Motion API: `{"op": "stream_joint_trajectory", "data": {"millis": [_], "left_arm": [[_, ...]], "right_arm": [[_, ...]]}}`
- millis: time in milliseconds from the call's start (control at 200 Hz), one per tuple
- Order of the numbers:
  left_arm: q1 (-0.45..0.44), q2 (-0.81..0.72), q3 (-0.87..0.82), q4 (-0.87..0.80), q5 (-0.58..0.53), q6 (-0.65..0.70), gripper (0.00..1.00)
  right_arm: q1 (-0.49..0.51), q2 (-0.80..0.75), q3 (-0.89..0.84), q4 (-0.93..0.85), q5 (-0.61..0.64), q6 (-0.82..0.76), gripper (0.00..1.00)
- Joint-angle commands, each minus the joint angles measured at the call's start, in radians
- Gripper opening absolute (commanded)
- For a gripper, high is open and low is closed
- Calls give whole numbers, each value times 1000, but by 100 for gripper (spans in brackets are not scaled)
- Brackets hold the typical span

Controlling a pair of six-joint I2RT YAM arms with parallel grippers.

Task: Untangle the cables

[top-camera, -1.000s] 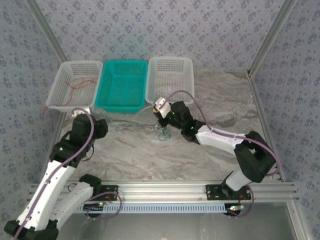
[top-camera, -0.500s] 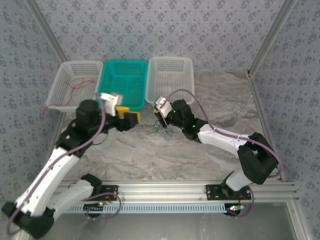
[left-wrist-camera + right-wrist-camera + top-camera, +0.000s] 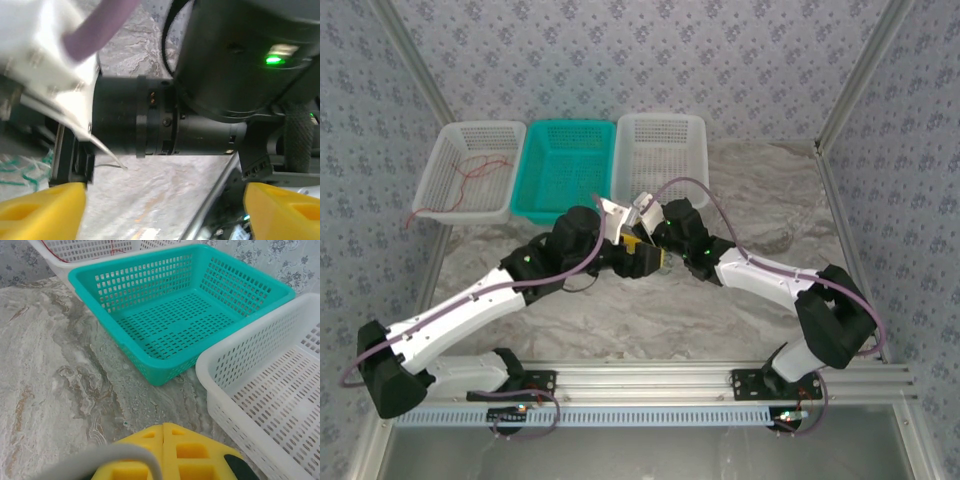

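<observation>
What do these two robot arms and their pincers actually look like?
The left arm and right arm have white shells, black joints, small green lights and a thick purplish-grey cable looped along each. The left gripper and right gripper carry blocky yellow fingers on black mounts.

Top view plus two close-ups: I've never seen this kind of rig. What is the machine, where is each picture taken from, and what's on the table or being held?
The machine is a left arm and a right arm, bolted at the near edge of a table. The top view looks down from above and behind them. Each close-up comes from a camera on one wrist. Three baskets stand at the far edge: a left white basket holding a red cable, a teal basket and a right white basket. The left gripper is open, yellow fingers wide apart, with a green and pale tangle nearby. The right gripper is shut; what it pinches is hidden.
</observation>
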Motion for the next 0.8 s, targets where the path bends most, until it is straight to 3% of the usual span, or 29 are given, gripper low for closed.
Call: {"op": "stream_joint_trajectory", "data": {"millis": [0, 110, 175, 310, 415, 525, 600, 710, 799], "left_arm": [[-15, -20, -71, 109, -72, -158, 62], [-26, 5, -63, 82, -158, -195, 49], [-27, 21, -53, 92, -196, -205, 47], [-32, 87, -35, 190, -110, -194, 57], [-75, 143, 1, 155, -118, -131, 67], [-134, 205, 65, -31, -335, -72, 73], [-158, 239, 53, -63, -469, -57, 73], [-160, 263, -26, 80, -508, 3, 73], [-167, 263, -120, 293, -488, 158, 74]], "right_arm": [[-4, 0, 39, -22, 23, 29, 0], [-4, 1, 40, -25, 26, 40, 0], [-4, -1, 40, -26, 32, 57, 0], [-2, 1, 49, -39, 69, 100, 0], [-1, 9, 75, -85, 110, 132, 0], [-2, 11, 88, -95, 145, 166, 0], [-4, 8, 97, -110, 154, 197, 0], [-11, 7, 128, -152, 136, 262, 0], [-19, 6, 164, -206, 109, 310, 0]]}}
